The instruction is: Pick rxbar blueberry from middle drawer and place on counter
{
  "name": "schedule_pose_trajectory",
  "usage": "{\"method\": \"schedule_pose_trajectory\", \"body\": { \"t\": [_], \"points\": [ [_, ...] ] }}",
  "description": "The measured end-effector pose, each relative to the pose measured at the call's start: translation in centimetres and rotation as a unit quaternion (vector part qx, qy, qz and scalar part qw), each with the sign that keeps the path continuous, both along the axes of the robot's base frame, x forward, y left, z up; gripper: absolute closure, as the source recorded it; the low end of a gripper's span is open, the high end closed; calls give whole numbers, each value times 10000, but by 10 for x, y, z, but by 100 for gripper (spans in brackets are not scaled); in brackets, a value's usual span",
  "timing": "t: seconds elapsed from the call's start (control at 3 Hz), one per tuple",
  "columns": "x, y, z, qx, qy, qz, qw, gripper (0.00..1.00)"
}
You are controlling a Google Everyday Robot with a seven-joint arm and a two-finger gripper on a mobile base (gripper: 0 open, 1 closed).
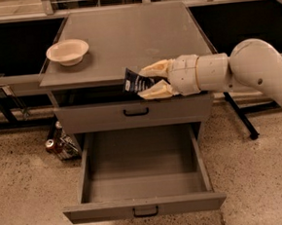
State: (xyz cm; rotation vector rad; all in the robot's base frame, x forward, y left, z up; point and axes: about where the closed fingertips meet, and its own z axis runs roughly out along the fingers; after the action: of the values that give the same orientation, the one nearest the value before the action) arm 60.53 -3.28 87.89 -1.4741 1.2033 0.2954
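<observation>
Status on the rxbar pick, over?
gripper shut on rxbar blueberry, level with counter front edge. middle drawer open below. bowl on counter, view left, apart from the bar.

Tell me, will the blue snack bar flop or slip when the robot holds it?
Probably stiff: the snack bar sticks out straight from the gripper, at the front edge of the counter. Likely light, since two fingers hold it by one end. That small grip might let it slip.

white rounded arm point(254, 69) with small dark dots; tan jaws at the counter point(135, 36) edge.
</observation>
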Motion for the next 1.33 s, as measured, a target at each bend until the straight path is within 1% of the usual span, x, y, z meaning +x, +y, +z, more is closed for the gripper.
{"method": "schedule_pose_trajectory", "body": {
  "t": [0.33, 0.67, 1.0, 1.33],
  "points": [
    [0, 0, 0, 1, -1, 0, 10000, 100],
    [2, 0, 1, 23, 19, -85, 10000, 100],
    [29, -2, 32, 259, -56, -488, 9985, 100],
    [79, -8, 69, 590, 21, -1170, 9914, 100]
  ]
}}
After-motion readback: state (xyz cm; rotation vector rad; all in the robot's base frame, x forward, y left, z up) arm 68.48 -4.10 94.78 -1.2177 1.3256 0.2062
